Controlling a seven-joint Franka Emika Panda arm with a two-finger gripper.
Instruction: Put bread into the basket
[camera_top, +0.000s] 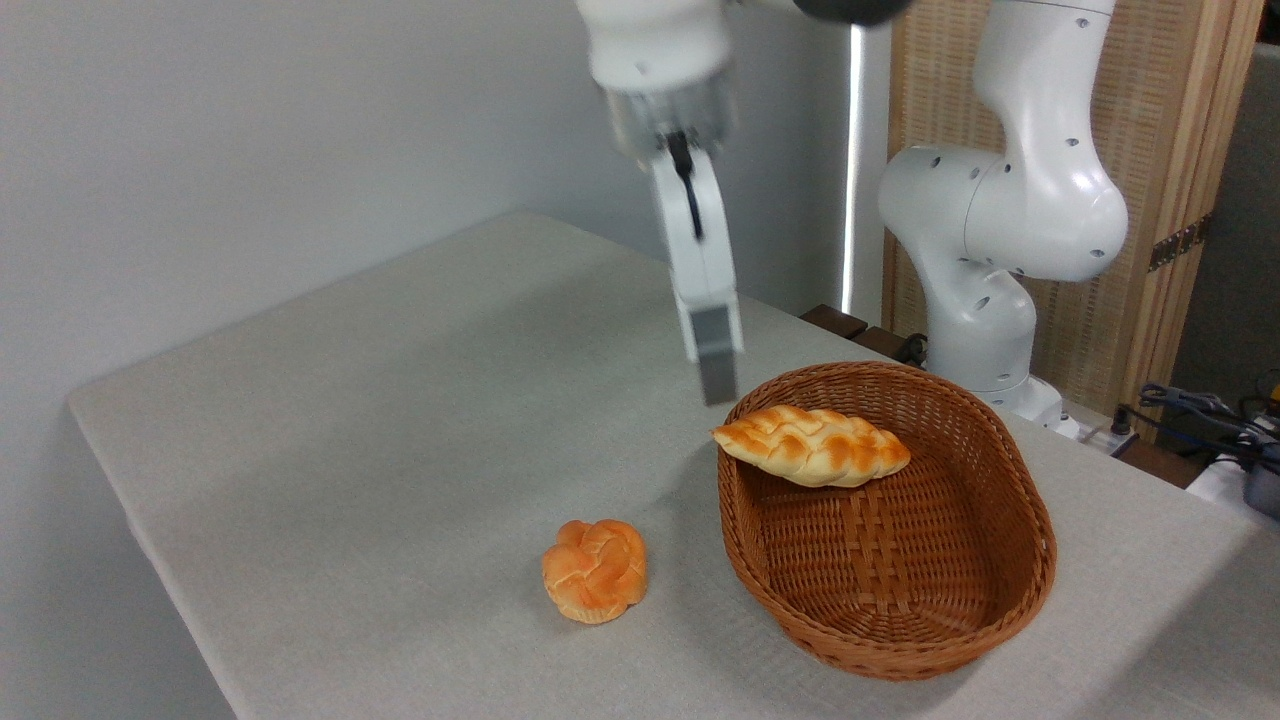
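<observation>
The bread (812, 446), a braided golden loaf, lies at the far-left end of the brown wicker basket (1040, 560). Its left tip pokes over the rim and the rest leans on the inner wall. My gripper (716, 375) hangs above and to the left of the loaf, well clear of it, pointing straight down. It is seen side-on, so the near finger covers the other. It holds nothing.
A small round knotted orange bun (594, 570) sits on the grey tablecloth left of the basket. The arm's white base (985, 330) stands behind the basket. Cables (1200, 410) lie at the far right. The table's left edge (110, 470) drops off.
</observation>
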